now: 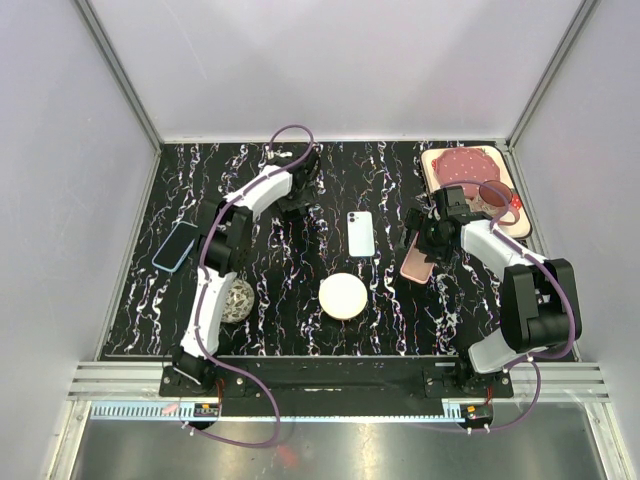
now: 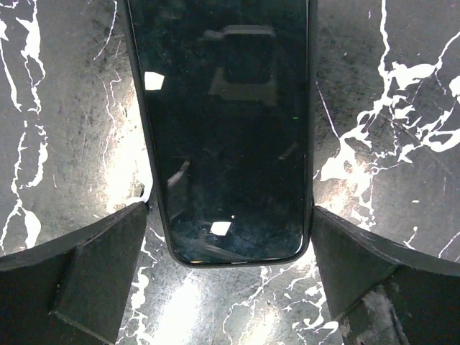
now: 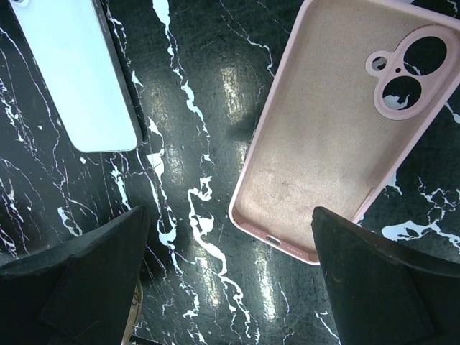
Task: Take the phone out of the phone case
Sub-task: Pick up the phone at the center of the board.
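While the right pincer (image 3: 228, 213) hangs with jaws apart, the empty pink case (image 3: 323, 144) lies under it (white phone (image 3: 75, 79) alongside).

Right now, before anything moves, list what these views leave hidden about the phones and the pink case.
1. Dark phone: left wrist view, far end cut off by the top edge; in the top view the left gripper covers it.
2. Pink case: right wrist view, far end cut by the frame; top view, partly under the right gripper.
3. Speckled lump: top view, half behind the left arm, too small to identify.
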### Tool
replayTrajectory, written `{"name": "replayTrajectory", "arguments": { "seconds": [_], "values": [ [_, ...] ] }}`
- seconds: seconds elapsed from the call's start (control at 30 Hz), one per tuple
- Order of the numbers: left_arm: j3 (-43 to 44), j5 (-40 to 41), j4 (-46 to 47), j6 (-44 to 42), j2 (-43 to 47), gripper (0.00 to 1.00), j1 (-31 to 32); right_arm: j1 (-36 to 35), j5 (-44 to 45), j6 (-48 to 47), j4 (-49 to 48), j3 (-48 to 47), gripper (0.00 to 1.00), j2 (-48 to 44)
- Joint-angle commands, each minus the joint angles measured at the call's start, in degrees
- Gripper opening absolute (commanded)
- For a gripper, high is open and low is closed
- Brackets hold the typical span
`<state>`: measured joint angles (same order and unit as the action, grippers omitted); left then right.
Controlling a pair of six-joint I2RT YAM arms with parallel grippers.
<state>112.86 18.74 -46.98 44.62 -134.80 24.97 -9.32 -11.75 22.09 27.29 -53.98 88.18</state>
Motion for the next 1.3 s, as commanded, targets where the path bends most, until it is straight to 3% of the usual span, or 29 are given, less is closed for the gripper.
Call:
{"name": "replayTrajectory", "arguments": {
  "seconds": [0.0,0.13,0.27,0.43,0.8,1.13,1.23,1.27],
  "values": [
    [5.4,3.8,-7.0,-1.9,-2.4,0.97,0.1,-0.5,-1.4,-0.6,-2.1,0.4,1.0,0.2],
    [4.7,3.2,-7.4,-2.9,-0.7,0.77,0.2,-0.6,-2.0,-0.3,-2.3,0.7,1.0,0.2],
    [2.6,1.7,-6.6,-2.7,3.8,0.67,-0.1,-0.7,-2.5,0.2,-2.4,0.6,1.0,-0.6],
    [-7.4,-8.0,2.4,-2.1,12.6,0.61,-1.3,-1.0,-4.0,1.4,-2.2,-0.1,1.0,-1.8],
    [-23.5,-18.3,10.6,-0.2,25.7,0.59,-1.2,-2.5,-8.5,8.3,-5.0,-4.5,1.0,-4.0],
    [-31.9,-13.9,11.0,-2.6,25.2,0.57,2.5,-3.4,-9.6,10.4,-6.3,-7.7,1.0,-2.5],
    [-32.3,-11.0,10.4,-4.0,24.4,0.68,4.4,-3.4,-9.7,11.0,-6.8,-6.1,1.0,-2.6],
    [-32.1,-10.2,10.2,-4.4,24.2,0.8,4.6,-3.5,-9.8,11.0,-6.9,-5.4,1.0,-2.6]
  ]
}}
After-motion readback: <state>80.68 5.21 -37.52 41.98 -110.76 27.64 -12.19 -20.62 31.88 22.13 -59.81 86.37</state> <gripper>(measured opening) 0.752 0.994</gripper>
